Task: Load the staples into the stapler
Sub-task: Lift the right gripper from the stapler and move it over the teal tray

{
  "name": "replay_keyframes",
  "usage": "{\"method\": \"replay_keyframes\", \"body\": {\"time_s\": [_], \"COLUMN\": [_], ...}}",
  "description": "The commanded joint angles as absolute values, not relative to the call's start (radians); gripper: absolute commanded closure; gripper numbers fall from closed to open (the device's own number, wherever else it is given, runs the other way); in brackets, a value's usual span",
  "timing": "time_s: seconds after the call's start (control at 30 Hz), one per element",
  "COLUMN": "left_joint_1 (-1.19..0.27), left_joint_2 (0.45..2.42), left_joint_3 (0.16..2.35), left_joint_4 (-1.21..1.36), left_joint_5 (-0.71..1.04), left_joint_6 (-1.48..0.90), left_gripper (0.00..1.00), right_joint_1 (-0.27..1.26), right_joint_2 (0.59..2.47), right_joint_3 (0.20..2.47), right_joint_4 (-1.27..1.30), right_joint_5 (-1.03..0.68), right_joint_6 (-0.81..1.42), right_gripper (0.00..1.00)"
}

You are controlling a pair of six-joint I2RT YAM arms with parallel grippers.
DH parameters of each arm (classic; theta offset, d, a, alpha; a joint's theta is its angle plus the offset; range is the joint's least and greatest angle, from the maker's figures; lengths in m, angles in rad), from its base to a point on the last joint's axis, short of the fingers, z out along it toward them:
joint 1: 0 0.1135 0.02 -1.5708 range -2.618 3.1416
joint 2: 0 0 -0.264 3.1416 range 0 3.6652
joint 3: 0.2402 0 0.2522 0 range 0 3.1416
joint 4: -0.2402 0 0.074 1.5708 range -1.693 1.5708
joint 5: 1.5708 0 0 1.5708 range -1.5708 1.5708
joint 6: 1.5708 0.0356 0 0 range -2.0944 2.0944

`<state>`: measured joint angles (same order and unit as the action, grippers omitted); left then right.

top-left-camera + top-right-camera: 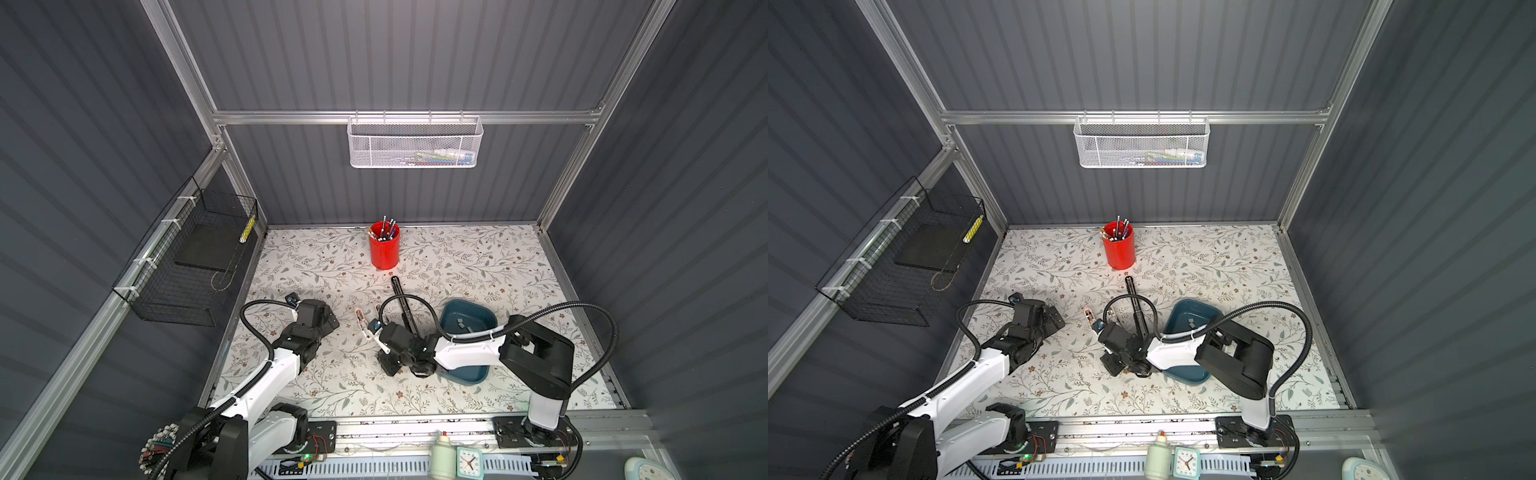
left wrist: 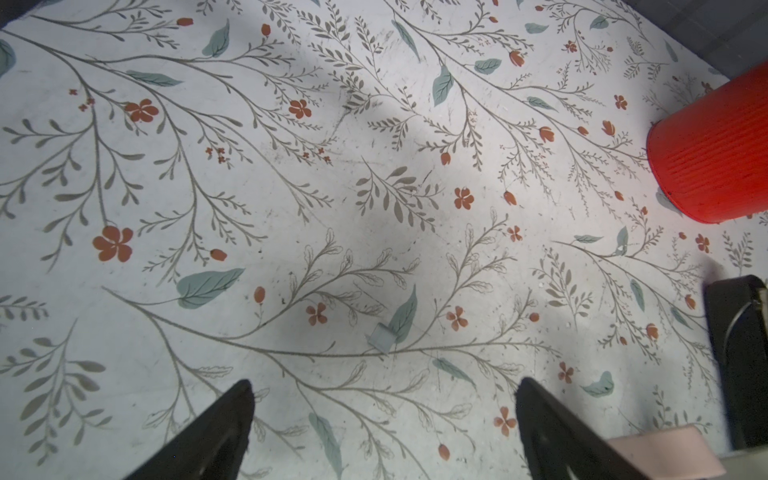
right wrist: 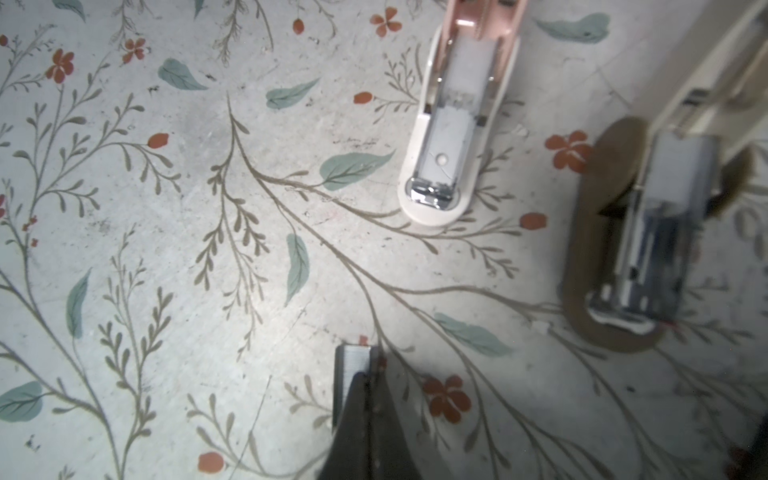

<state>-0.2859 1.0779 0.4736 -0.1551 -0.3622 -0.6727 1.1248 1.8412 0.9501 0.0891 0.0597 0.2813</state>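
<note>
1. Between the right fingers, which are pressed together, sits one staple strip. They appear to pinch it by one long edge. It is low over the floral surface and apart from the stapler.
2. The stapler lies swung open on the surface, with the metal of both halves facing up. In a top view it shows just ahead of the right arm's wrist. I cannot tell whether any staples already sit in its channel.
3. The left fingers stand wide apart and hold nothing. They hang over a stray strip that lies flat on the surface, well clear of the stapler.
4. A few more strips rest in the dark teal tray, partly hidden by the right arm.
5. My judgement is that the opening of the stapler and the pickup of a strip are done.
6. What seems left is to carry the strip to the channel, line it up lengthwise, seat it, let go and close the stapler. That puts the task around its middle, with the most delicate step not yet begun.
</note>
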Motion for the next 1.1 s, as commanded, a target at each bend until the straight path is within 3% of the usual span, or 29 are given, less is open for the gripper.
{"method": "replay_keyframes", "body": {"time_s": [0.0,0.37,0.67,1.0,1.07], "left_joint_1": [-0.276,-0.277,-0.277,-0.278,-0.278], "left_joint_2": [1.079,1.044,1.04,1.03,1.016], "left_joint_3": [0.526,0.527,0.502,0.462,0.454], "left_joint_4": [-0.172,-0.192,-0.181,-0.113,-0.107], "left_joint_5": [-0.343,-0.316,-0.366,-0.38,-0.387], "left_joint_6": [-0.625,-0.612,-0.597,-0.554,-0.549], "left_gripper": [0.03,0.03,0.02,0.01,0.0], "right_joint_1": [1.127,1.046,0.865,0.704,0.703], "right_joint_2": [1.723,1.245,1.174,1.305,1.332], "right_joint_3": [0.924,0.739,0.586,0.653,0.686], "right_joint_4": [0.038,-0.335,-0.4,-0.321,-0.331], "right_joint_5": [0.155,0.527,0.362,0.22,0.221], "right_joint_6": [0.319,0.632,0.811,0.782,0.769], "right_gripper": [1.0,1.0,1.0,0.99,0.91]}}
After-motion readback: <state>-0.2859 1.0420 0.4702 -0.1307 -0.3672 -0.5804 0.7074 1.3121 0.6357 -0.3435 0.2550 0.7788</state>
